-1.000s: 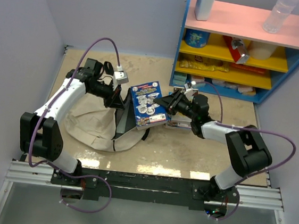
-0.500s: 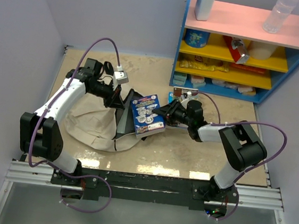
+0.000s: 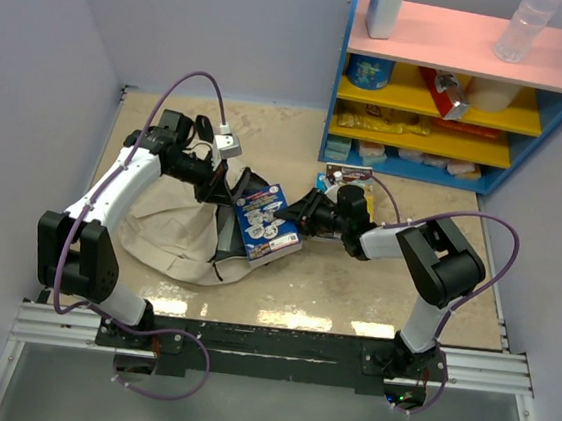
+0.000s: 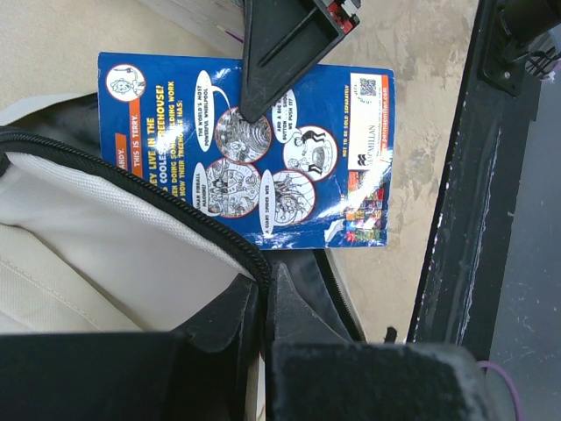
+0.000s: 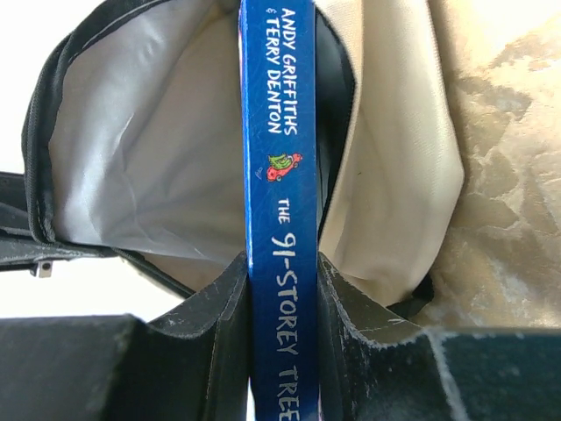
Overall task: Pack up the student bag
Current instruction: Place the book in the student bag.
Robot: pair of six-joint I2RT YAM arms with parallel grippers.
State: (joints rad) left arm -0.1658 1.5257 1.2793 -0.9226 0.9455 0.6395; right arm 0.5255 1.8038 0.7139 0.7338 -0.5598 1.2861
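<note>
While the right claw grips the blue book by its spine, that spine reads "Andy Griffiths & Terry Denton" and "The 91-Storey Tree". Straight ahead of this claw the student bag gapes, grey lining showing, with the book's far end at its mouth. The left claw is clenched on the bag's zipper rim.

Blue shelf unit at the far right of the speckled bench, clear plastic bottle and white container on its pink top board, blue tin on a yellow shelf below
</note>
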